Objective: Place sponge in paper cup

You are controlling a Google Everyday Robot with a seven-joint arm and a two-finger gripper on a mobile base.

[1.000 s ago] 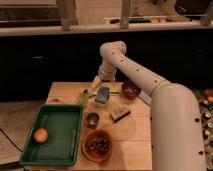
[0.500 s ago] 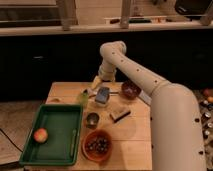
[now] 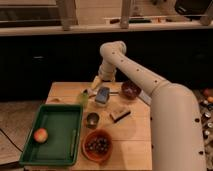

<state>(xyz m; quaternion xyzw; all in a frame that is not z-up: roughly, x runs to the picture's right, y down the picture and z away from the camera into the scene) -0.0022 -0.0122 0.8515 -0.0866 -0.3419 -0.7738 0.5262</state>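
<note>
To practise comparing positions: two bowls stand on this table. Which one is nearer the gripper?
The dark brown bowl at the table's back right, level with the gripper. The orange bowl of dark fruit sits at the front edge, far from it.

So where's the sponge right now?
Camera view: the sponge is mid-table, right of the green cup, above the metal cup, just below the gripper.

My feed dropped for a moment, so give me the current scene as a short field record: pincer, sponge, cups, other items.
pincer: at the table's far edge, just above the sponge
sponge: blue-grey, tilted, below the pincer; whether it is gripped cannot be told
paper cup: not identifiable
metal cup: upright, mid-table
yellow-green cup: left of the sponge
tan block: right of the metal cup
green tray: front left, holds an orange fruit
</note>
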